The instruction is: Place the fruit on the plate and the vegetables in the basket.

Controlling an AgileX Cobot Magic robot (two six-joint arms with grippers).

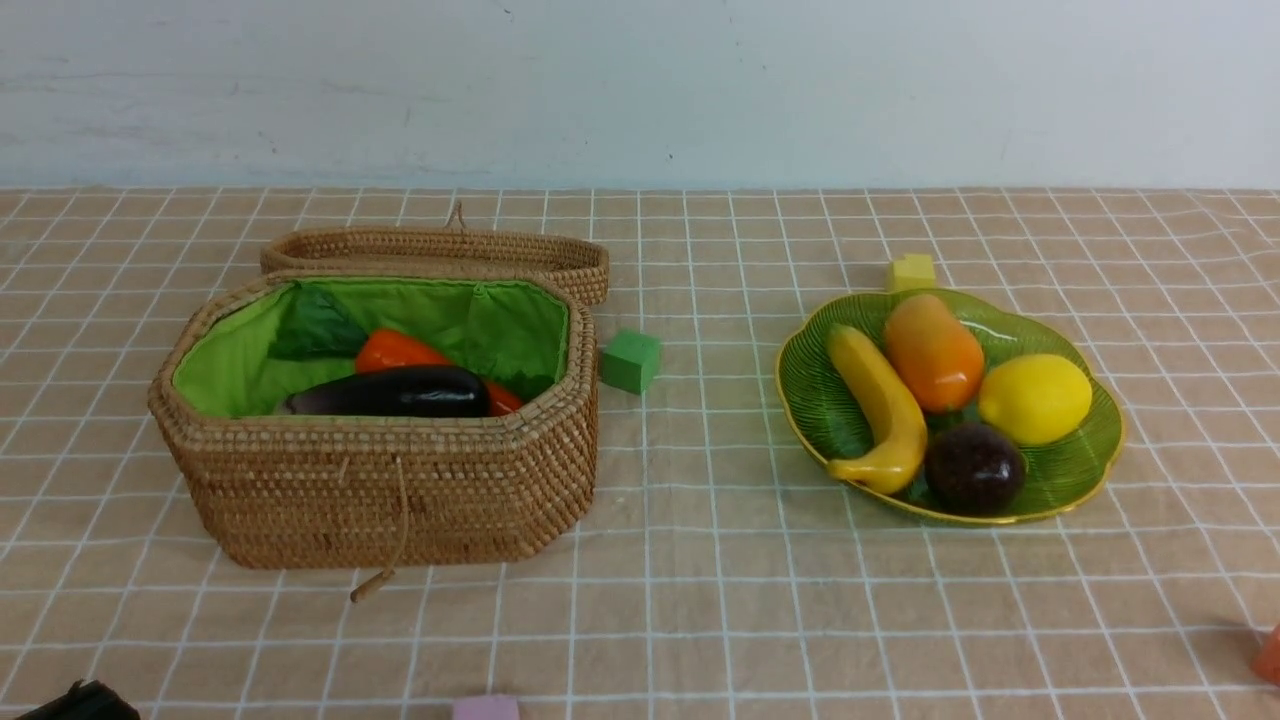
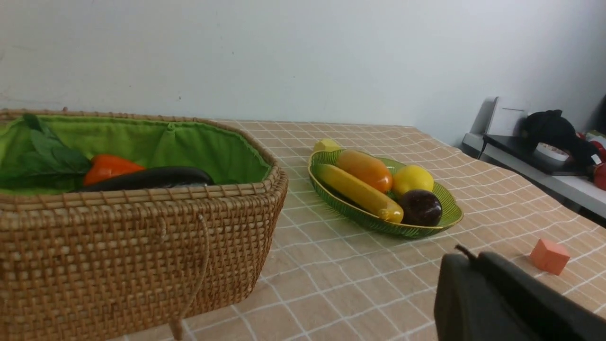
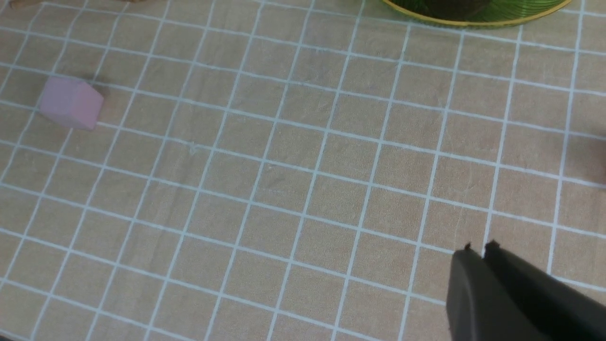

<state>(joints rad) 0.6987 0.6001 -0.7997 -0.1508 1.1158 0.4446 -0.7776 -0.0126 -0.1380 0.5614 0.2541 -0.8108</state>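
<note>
The woven basket [image 1: 400,490] stands open at the left, with a dark eggplant [image 1: 395,392], an orange carrot [image 1: 395,350] and green leaves [image 1: 315,325] inside its green lining. At the right, the green plate [image 1: 1070,470] carries a banana [image 1: 880,405], a mango [image 1: 933,352], a lemon [image 1: 1035,398] and a mangosteen [image 1: 975,467]. My left gripper [image 2: 466,258] is shut and empty, high over the cloth near the basket's front. My right gripper [image 3: 479,248] is also shut and empty, over bare cloth on the near side of the plate [image 3: 473,19].
The basket's lid [image 1: 440,250] lies open behind it. Foam cubes are scattered about: green [image 1: 630,360] beside the basket, yellow [image 1: 912,272] behind the plate, pink [image 1: 486,708] at the front edge, orange [image 1: 1268,655] at the front right. A side table [image 2: 544,166] stands beyond the table's right edge.
</note>
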